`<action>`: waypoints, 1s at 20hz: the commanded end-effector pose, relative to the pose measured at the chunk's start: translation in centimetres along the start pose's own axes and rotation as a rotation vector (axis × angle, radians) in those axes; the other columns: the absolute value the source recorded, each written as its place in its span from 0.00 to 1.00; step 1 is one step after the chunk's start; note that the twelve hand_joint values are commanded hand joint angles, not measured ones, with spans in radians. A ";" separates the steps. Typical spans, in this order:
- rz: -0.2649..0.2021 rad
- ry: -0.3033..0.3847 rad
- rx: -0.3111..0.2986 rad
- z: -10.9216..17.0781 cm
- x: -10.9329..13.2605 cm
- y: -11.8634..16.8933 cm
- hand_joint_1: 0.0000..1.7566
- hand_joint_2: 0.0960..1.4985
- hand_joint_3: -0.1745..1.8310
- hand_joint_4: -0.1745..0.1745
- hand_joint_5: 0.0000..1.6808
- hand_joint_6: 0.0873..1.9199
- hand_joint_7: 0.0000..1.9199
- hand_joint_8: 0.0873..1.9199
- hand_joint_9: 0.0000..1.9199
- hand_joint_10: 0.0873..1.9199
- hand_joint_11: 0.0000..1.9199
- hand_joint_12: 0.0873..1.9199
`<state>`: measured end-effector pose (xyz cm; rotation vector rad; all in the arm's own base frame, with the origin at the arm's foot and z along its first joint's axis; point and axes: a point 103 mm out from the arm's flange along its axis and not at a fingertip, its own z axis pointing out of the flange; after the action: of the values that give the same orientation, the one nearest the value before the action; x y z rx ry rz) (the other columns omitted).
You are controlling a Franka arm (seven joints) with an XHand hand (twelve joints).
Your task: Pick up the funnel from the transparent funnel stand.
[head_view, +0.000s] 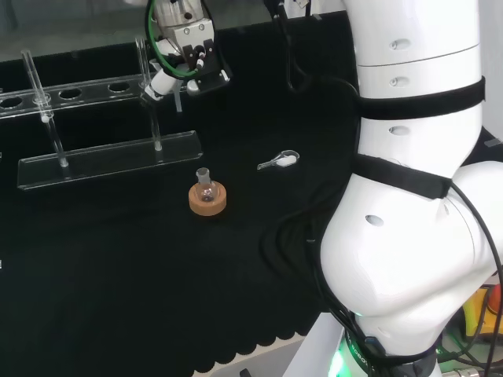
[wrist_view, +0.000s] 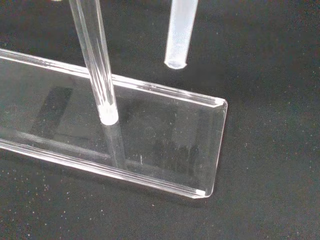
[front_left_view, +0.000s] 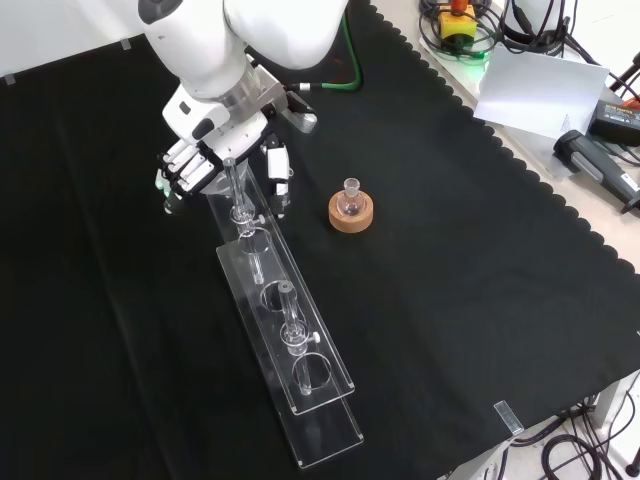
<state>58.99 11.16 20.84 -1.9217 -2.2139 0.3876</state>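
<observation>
The transparent funnel stand [head_view: 110, 157] lies at the left of the head view, a long clear base with posts and a top rail with holes. My hand [head_view: 195, 67] hovers over its right end. In the front view the hand [front_left_view: 195, 155] sits at the stand's [front_left_view: 300, 400] far end, fingers curled. The wrist view shows the funnel's frosted stem [wrist_view: 180, 30] hanging free, its tip above the cloth just past the edge of the stand's base [wrist_view: 165, 135], beside a clear post [wrist_view: 95, 60]. The funnel's cone shows partly below the hand.
A small round flask on a cork ring [head_view: 207, 196] stands in front of the stand, and is also in the front view [front_left_view: 351, 210]. A small clear scoop [head_view: 279, 162] lies to its right. Another glass piece [front_left_view: 290, 325] sits in the stand's nearer holes.
</observation>
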 end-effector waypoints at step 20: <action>0.013 0.036 -0.006 -4.0 -2.1 -0.6 0.28 0.44 0.10 0.29 0.01 0.00 0.08 0.23 0.00 0.39 0.00 0.21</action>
<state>59.79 9.98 23.98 -1.9286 -2.1888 0.3511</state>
